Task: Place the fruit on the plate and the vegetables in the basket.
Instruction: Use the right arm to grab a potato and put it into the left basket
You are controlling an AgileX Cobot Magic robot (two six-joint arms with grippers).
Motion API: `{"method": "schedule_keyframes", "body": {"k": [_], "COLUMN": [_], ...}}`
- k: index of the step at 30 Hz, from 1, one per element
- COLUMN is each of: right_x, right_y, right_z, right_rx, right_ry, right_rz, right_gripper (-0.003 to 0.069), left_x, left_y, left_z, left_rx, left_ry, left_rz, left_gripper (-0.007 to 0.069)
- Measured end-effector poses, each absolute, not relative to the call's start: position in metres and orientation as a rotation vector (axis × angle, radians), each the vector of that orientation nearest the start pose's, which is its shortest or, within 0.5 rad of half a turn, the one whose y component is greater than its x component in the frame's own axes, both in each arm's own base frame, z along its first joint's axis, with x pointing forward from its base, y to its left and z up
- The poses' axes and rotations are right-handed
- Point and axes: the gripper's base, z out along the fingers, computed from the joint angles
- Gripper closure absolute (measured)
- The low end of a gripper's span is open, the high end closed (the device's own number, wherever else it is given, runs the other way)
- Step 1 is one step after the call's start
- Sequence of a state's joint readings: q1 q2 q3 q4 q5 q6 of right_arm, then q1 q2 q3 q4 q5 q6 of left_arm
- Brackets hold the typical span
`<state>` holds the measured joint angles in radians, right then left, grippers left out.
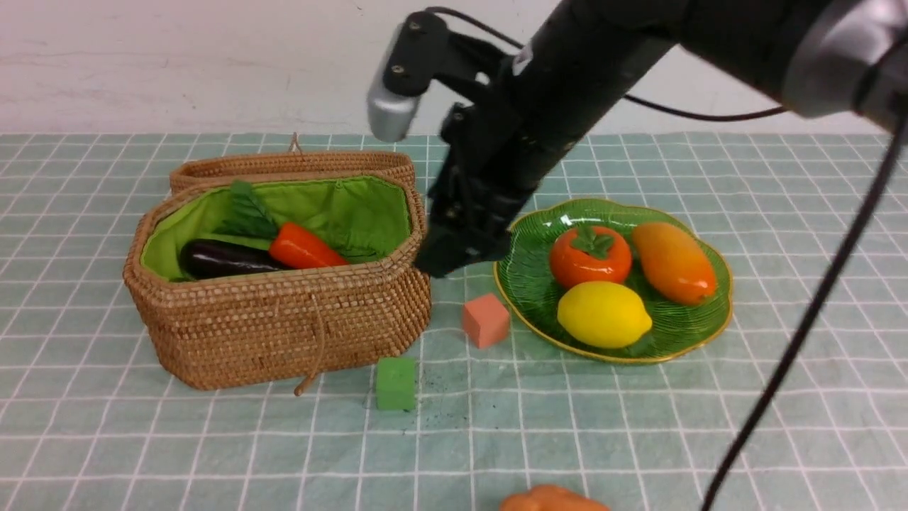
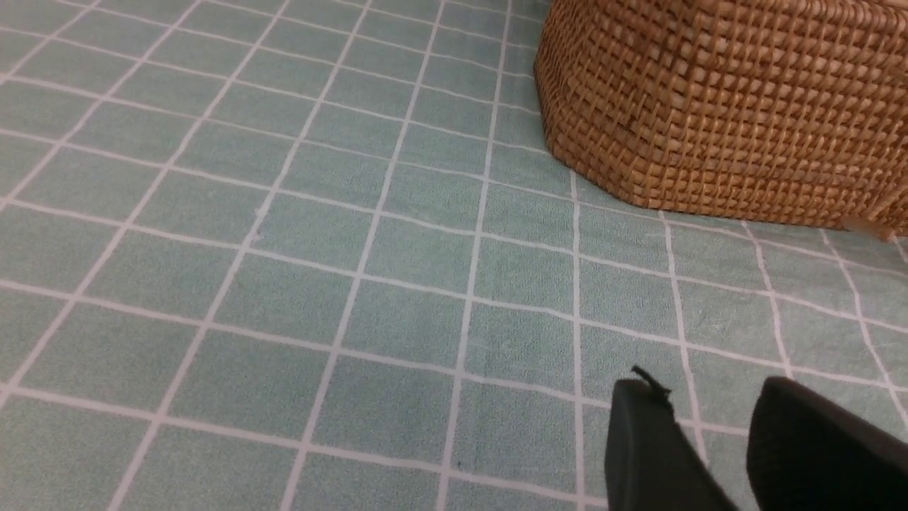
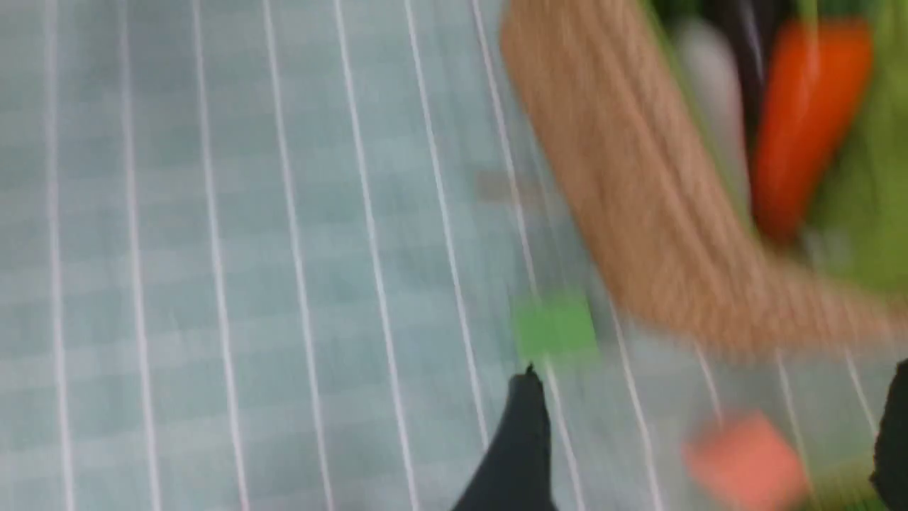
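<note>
Left of the right claw [image 1: 461,257], the basket [image 1: 284,319] rim stands just beside the released, empty, wide-set jaws. It holds the eggplant [image 1: 220,259] and carrot [image 1: 305,248]. Right of the claw, the plate [image 1: 528,284] carries all the fruit [image 1: 603,312]. A probable potato [image 1: 553,500] lies well in front of the claw, at the near table edge.

Raise the claw clear of both rims before swinging back. Avoid the salmon cube [image 1: 486,321] beneath it and the green cube [image 1: 396,383]. Open cloth lies beyond these. The left claw [image 2: 709,440] is slightly parted and empty.
</note>
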<state>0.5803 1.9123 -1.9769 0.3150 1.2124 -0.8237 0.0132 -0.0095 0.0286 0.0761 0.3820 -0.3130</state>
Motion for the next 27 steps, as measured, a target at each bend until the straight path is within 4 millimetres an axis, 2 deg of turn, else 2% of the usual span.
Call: {"method": "schedule_keyframes", "body": {"k": [2, 5, 7, 11, 12, 16, 19, 21, 22, 24, 27], "right_x": [0.329, 0.313, 0.29, 0.26, 0.26, 0.251, 0.253, 0.256, 0.257, 0.261, 0.264], "right_y": [0.237, 0.223, 0.218, 0.21, 0.21, 0.207, 0.208, 0.21, 0.21, 0.212, 0.215], "right_z": [0.36, 0.351, 0.332, 0.303, 0.304, 0.267, 0.251, 0.228, 0.226, 0.196, 0.172], "right_rx": [-1.606, -1.61, -1.633, -1.661, -1.661, -1.623, -1.589, -1.574, -1.575, -1.591, -1.607], "right_ry": [2.091, 2.169, 2.247, 2.345, 2.343, 2.437, 2.467, 2.512, 2.515, 2.567, 2.626], "right_rz": [0.23, 0.213, 0.355, 0.54, 0.539, 0.596, 0.606, 0.597, 0.596, 0.591, 0.622], "right_gripper": [0.005, 0.0062, 0.0067, 0.0062, 0.0062, 0.0038, 0.0021, 0.0007, 0.0006, 0.0001, 0.0003], "left_x": [0.052, 0.052, 0.052, 0.052, 0.052, 0.052, 0.052, 0.052, 0.052, 0.052, 0.052], "left_y": [0.003, 0.003, 0.003, 0.003, 0.003, 0.003, 0.003, 0.003, 0.003, 0.003, 0.003], "left_z": [0.17, 0.17, 0.17, 0.17, 0.17, 0.17, 0.17, 0.17, 0.17, 0.17, 0.17], "left_rx": [-0.26, -0.26, -0.26, -0.26, -0.26, -0.26, -0.26, -0.26, -0.26, -0.26, -0.26], "left_ry": [1.867, 1.867, 1.867, 1.867, 1.867, 1.867, 1.867, 1.867, 1.867, 1.867, 1.867], "left_rz": [-0.13, -0.13, -0.13, -0.13, -0.13, -0.13, -0.13, -0.13, -0.13, -0.13, -0.13], "left_gripper": [0.0407, 0.0405, 0.0401, 0.0396, 0.0396, 0.0391, 0.0388, 0.0387, 0.0387, 0.0387, 0.0386]}}
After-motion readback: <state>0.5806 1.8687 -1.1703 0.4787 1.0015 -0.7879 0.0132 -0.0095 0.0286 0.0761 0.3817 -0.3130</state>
